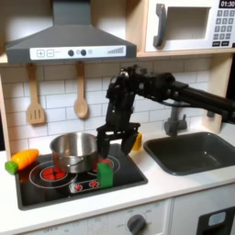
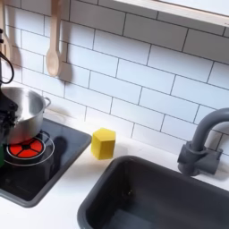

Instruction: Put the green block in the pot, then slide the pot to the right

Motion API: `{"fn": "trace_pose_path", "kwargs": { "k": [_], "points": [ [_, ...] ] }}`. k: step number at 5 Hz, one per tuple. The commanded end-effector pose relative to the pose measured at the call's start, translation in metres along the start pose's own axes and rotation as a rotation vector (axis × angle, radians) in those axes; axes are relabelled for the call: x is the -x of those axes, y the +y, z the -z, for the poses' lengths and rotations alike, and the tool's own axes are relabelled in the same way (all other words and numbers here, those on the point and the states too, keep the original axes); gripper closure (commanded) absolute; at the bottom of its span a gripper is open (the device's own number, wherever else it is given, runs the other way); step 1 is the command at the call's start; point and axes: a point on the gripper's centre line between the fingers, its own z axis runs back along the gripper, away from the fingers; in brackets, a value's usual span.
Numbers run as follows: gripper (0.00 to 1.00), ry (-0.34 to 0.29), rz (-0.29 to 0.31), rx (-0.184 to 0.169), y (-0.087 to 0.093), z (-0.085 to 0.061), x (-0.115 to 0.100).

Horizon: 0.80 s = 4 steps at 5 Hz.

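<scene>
The gripper (image 1: 116, 139) hangs over the stove (image 1: 55, 186) with its fingers spread apart and nothing between them, in the first exterior view. The green block (image 1: 106, 173) stands upright on the stove just below the gripper, close to the front edge. The pot (image 1: 75, 150) sits just to the gripper's left in that view, on the back burner. The yellow block (image 2: 104, 143) rests beside the sink (image 2: 152, 192).

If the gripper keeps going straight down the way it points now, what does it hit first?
Probably the green block: the gripper hangs open, pointing down just above it, beside the pot. Depth is unclear, so it might meet the stovetop instead.
</scene>
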Motion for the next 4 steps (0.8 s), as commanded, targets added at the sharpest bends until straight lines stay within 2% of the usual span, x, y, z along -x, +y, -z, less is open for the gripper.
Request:
{"fn": "trace_pose_path", "kwargs": {
  "k": [1, 3, 4],
  "points": [
    [0.0, 0.022, 0.016, 0.001, 0.005, 0.015, -0.006],
    [0.0, 0.044, 0.03, 0.0, 0.011, 0.028, -0.007],
    [0.0, 0.07, 0.034, 0.009, 0.007, 0.036, -0.008]
  ]
}}
